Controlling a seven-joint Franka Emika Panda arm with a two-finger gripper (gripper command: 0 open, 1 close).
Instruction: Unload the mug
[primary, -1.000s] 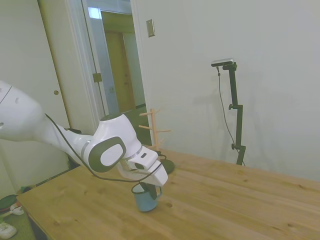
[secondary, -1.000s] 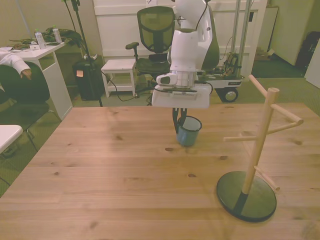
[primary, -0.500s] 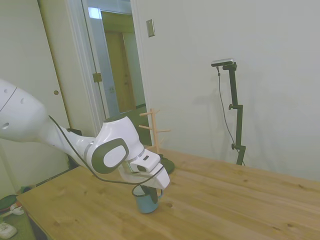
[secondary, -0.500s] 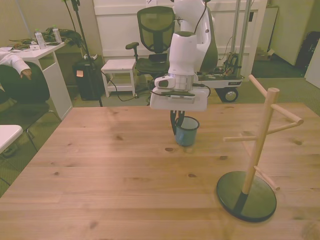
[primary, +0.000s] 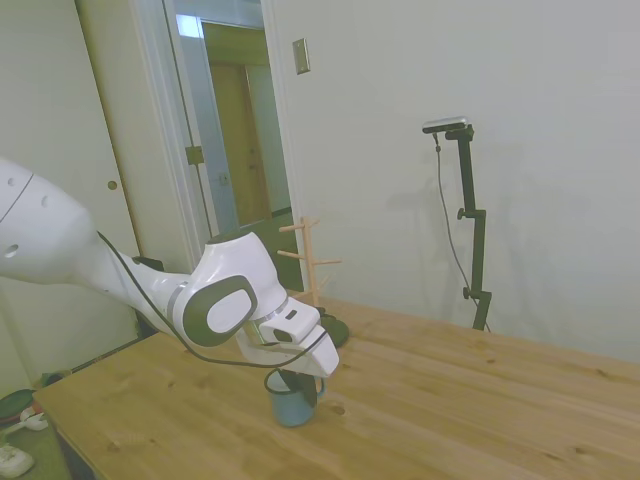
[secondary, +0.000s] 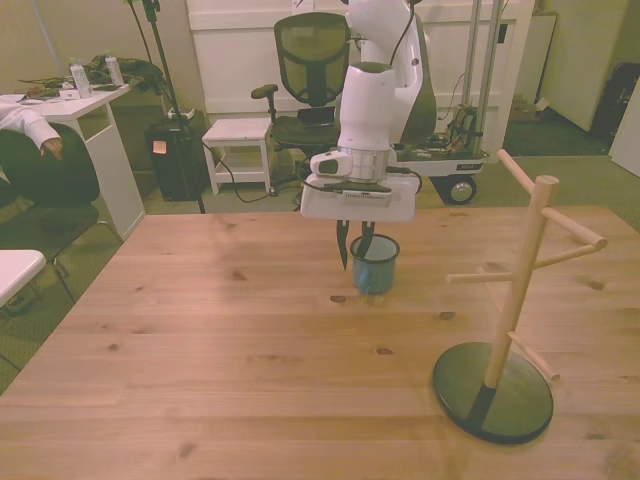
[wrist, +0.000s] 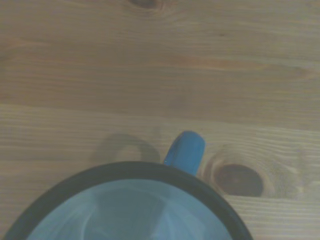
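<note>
Mug (secondary: 376, 264) – light-blue, dark rim, upright on wooden table (secondary: 200, 350), well apart from peg stand (secondary: 505, 330). Gripper (secondary: 355, 240) – fingers spread, straddling mug rim, one inside, one outside; handle (wrist: 185, 151) visible in wrist view

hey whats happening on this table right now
A white robot arm is unloading a light-blue mug from a wooden peg stand. The mug now stands upright on the wooden table, well clear of the stand, whose pegs are all bare. The gripper hangs over the mug's rim on the front view's left, fingers apart, one outside the wall and one over the opening. The wrist view looks straight down into the mug.
</note>
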